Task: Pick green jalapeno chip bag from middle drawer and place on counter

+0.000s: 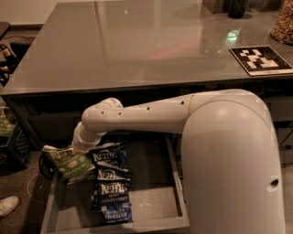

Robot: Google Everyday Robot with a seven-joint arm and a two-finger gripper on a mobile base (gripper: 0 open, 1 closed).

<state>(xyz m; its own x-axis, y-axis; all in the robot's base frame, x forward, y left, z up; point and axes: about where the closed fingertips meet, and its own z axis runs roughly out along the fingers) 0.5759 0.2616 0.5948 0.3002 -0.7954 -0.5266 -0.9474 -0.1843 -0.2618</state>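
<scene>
The middle drawer [151,203] stands pulled out below the counter [137,41]. My white arm reaches from the right down into its left side. The gripper [75,148] sits at the end of the wrist, mostly hidden by it, shut on the top of the green jalapeno chip bag [71,165]. The bag hangs tilted over the drawer's left wall, its top corner sticking out to the left. Three dark blue Kettle bags [110,160] [112,199] lie in the drawer just right of it.
A black-and-white marker tile [261,59] lies on the counter's right side, with a jar [284,23] and a dark object [238,7] at the back. A black crate [11,144] and a shoe [7,205] are on the floor to the left.
</scene>
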